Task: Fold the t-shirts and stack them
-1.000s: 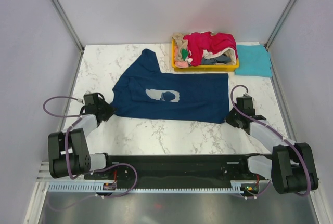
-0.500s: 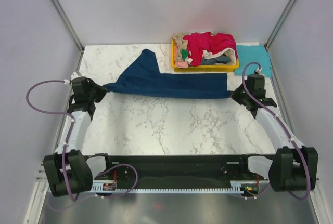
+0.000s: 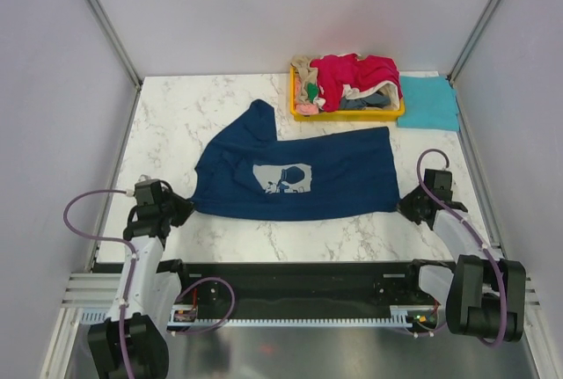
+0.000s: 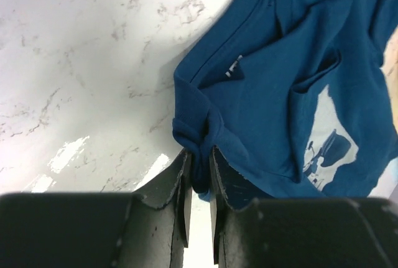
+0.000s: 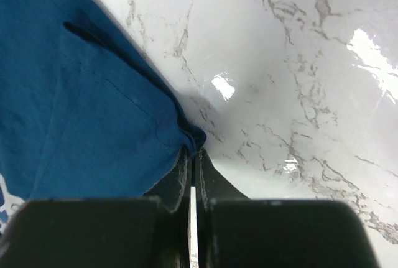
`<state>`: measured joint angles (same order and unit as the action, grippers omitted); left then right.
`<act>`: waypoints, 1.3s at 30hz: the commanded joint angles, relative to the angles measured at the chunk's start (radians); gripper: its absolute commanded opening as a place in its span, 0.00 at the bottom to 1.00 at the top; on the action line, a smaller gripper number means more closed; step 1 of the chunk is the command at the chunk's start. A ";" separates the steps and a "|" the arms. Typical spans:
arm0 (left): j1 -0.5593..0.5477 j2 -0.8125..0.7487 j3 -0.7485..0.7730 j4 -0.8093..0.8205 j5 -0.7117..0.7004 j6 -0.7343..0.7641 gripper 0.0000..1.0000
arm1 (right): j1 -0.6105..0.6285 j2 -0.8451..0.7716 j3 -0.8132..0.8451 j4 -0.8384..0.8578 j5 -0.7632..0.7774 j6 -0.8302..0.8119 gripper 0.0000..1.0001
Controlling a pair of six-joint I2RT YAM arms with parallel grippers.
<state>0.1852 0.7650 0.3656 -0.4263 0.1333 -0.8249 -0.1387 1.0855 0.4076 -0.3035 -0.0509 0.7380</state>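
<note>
A navy t-shirt (image 3: 295, 172) with a pale square print lies spread across the middle of the marble table, print up. My left gripper (image 3: 180, 207) is shut on its near left corner; the left wrist view shows bunched navy cloth (image 4: 200, 134) pinched between the fingers. My right gripper (image 3: 406, 206) is shut on its near right corner; the right wrist view shows the cloth's corner (image 5: 193, 136) held at the fingertips. A crimson-pink t-shirt (image 3: 356, 74) and several others lie heaped in the yellow tray. A folded teal t-shirt (image 3: 428, 102) lies right of the tray.
The shallow yellow tray (image 3: 352, 115) stands at the back right of the table. Grey walls close the left, right and back sides. Bare marble (image 3: 299, 238) shows between the shirt and the near edge.
Both grippers rose with the shirt's near edge, carried it towards the back, then drew it forward again. The shirt now lies spread flat, print up, nearer the front.
</note>
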 commanded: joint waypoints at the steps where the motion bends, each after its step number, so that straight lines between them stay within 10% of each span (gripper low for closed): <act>1: 0.008 -0.081 -0.014 -0.025 0.032 -0.051 0.23 | -0.045 0.005 -0.009 0.018 -0.038 0.001 0.00; 18: -0.042 -0.257 -0.014 -0.161 0.132 -0.187 0.18 | -0.070 -0.326 -0.004 -0.282 -0.046 -0.009 0.18; 29: -0.062 -0.276 0.196 -0.532 0.095 -0.109 0.20 | -0.070 -0.361 0.053 -0.462 -0.066 -0.006 0.22; 31: -0.069 -0.283 0.203 -0.588 0.106 -0.066 0.30 | -0.068 -0.365 0.085 -0.485 -0.102 -0.006 0.41; 32: -0.069 -0.285 0.203 -0.597 0.121 -0.053 0.36 | -0.068 -0.358 0.112 -0.493 -0.113 -0.008 0.72; 34: -0.069 -0.305 0.232 -0.611 0.138 -0.014 0.60 | -0.068 -0.331 0.148 -0.503 -0.138 -0.043 0.97; 39: -0.072 -0.256 0.444 -0.618 0.032 0.090 0.92 | -0.068 -0.245 0.281 -0.522 -0.099 -0.132 0.98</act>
<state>0.1173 0.4873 0.6525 -1.0401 0.2134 -0.8482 -0.2058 0.8074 0.6060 -0.8082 -0.1574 0.6670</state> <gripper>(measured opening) 0.904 0.979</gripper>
